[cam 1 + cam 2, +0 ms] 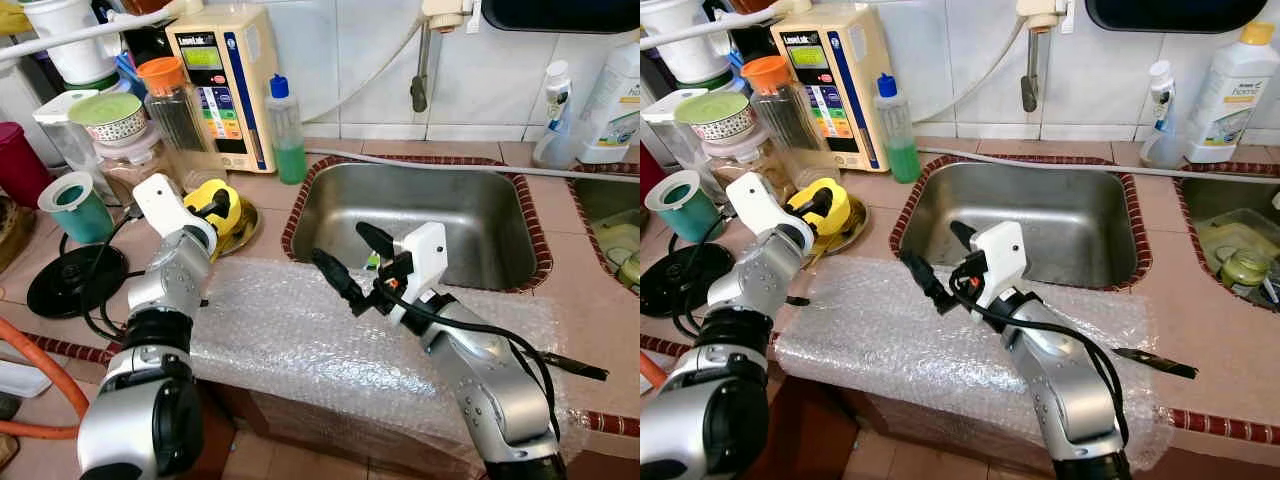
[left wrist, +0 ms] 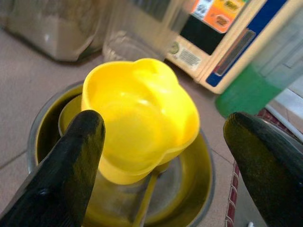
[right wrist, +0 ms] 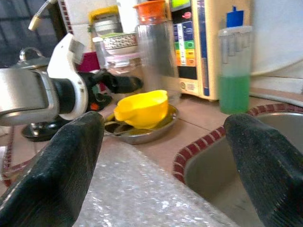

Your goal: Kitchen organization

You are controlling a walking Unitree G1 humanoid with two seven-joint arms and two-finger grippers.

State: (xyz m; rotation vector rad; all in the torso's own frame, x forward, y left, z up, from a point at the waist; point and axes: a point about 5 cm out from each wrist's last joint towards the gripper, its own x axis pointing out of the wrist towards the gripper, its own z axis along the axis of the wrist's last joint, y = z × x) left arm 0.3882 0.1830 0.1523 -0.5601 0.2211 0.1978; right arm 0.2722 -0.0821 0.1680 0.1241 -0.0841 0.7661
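A yellow flower-shaped bowl (image 2: 142,118) sits inside a shallow steel dish (image 2: 199,189) on the counter, left of the sink. My left gripper (image 2: 168,124) is open just above and in front of it, one black finger (image 2: 71,156) on each side and neither clearly touching. The right wrist view shows the yellow bowl (image 3: 142,109) with the left gripper's fingers (image 3: 118,82) over its rim. My right gripper (image 1: 342,248) is open and holds nothing. It hovers over the bubble wrap (image 1: 300,340) by the sink's front edge.
The steel sink (image 1: 420,215) lies in the middle. A green soap bottle (image 1: 287,130), a cream appliance (image 1: 222,85) and several jars (image 1: 175,110) crowd the back left. A teal cup (image 1: 75,208) and black lid (image 1: 75,280) sit left. A dark utensil (image 1: 570,366) lies front right.
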